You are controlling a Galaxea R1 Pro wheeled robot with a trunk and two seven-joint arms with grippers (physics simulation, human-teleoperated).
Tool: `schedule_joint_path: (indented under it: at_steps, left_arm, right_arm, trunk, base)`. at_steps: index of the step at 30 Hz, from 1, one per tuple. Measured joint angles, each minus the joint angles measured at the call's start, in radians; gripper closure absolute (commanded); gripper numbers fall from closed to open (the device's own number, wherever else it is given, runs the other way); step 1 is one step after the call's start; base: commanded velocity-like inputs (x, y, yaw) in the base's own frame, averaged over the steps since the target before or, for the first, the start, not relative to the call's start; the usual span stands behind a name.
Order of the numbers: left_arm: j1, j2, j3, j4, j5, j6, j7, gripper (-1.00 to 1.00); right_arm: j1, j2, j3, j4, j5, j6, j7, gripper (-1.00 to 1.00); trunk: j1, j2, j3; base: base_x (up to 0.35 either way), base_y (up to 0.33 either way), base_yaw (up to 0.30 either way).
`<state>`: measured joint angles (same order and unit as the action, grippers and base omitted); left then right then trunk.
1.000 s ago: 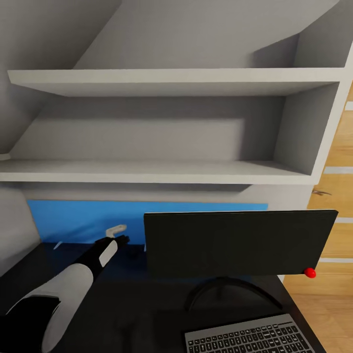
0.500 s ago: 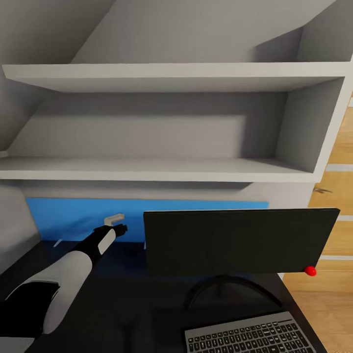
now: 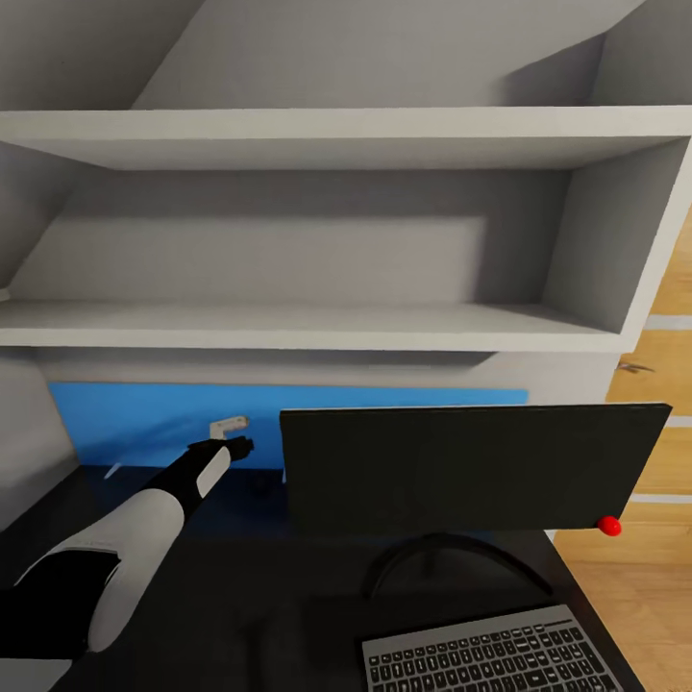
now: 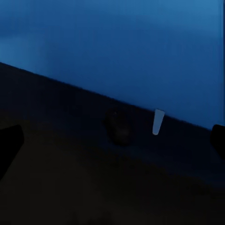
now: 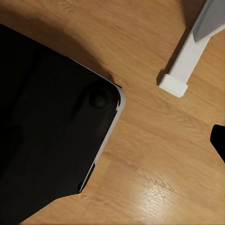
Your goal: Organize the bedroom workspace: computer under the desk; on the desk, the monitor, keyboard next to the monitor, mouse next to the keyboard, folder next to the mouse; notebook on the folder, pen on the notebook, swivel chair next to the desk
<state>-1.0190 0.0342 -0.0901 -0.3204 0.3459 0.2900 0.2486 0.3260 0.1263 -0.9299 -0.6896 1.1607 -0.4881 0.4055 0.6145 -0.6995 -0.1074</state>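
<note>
The black monitor (image 3: 471, 466) stands on the black desk (image 3: 269, 596), with the grey keyboard (image 3: 485, 658) in front of it. My left gripper (image 3: 240, 445) reaches out over the desk's back left, close to the blue panel (image 3: 135, 423). In the left wrist view the left gripper (image 4: 112, 143) is open, its dark fingertips (image 4: 9, 145) far apart at the picture's sides. Between them lies a small dark rounded shape (image 4: 118, 125), probably the mouse, on the desk by the panel. In the right wrist view, my right gripper (image 5: 112, 145) looks open, one fingertip (image 5: 218, 143) far out above the wooden floor (image 5: 154, 140).
Two grey shelves (image 3: 308, 327) hang over the desk just above the monitor. A small white bracket (image 3: 229, 424) seen against the blue panel is part of my left gripper. Below my right gripper a black box with a pale edge (image 5: 51, 122) stands beside a white leg (image 5: 185, 61).
The head camera has tilted, so the shelves sit higher in the picture. My left arm has stretched farther toward the blue panel and its gripper has risen a little.
</note>
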Motion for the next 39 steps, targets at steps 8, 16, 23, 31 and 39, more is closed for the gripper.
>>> schedule_joint_path:
  at_steps: [8, 16, 23, 31, 39]
  left_arm:
    - [0.001, -0.005, -0.001, -0.006, -0.003, 0.028, 0.003, -1.00]
    - [0.001, -0.006, -0.008, -0.007, -0.026, 0.084, -0.008, -1.00]
    - [0.001, -0.007, -0.010, -0.007, -0.032, 0.115, -0.009, -1.00]
    - [-0.002, 0.000, -0.007, -0.009, -0.034, 0.151, -0.008, -1.00]
    - [-0.001, 0.004, -0.005, -0.009, -0.034, 0.152, -0.006, -1.00]
  right_arm:
    - [0.000, 0.000, 0.000, -0.001, 0.000, -0.001, 0.000, -1.00]
    - [0.000, -0.001, -0.001, -0.002, 0.000, -0.001, 0.000, -1.00]
    - [0.000, -0.002, -0.002, 0.000, 0.002, -0.001, 0.001, -1.00]
    - [0.000, -0.001, -0.003, 0.002, 0.002, 0.000, 0.000, -1.00]
    - [0.000, -0.002, -0.002, 0.004, 0.002, 0.000, -0.001, -1.00]
  trunk:
    - [0.000, 0.000, -0.013]
    - [0.000, 0.000, -0.025]
    - [0.000, 0.000, -0.036]
    - [0.000, 0.000, -0.049]
    - [0.000, 0.000, -0.062]
  base:
    - [0.000, 0.000, 0.000]
    - [0.000, 0.000, 0.000]
    - [0.000, 0.000, -0.044]
    - [0.000, 0.000, -0.016]
    - [0.000, 0.000, -0.047]
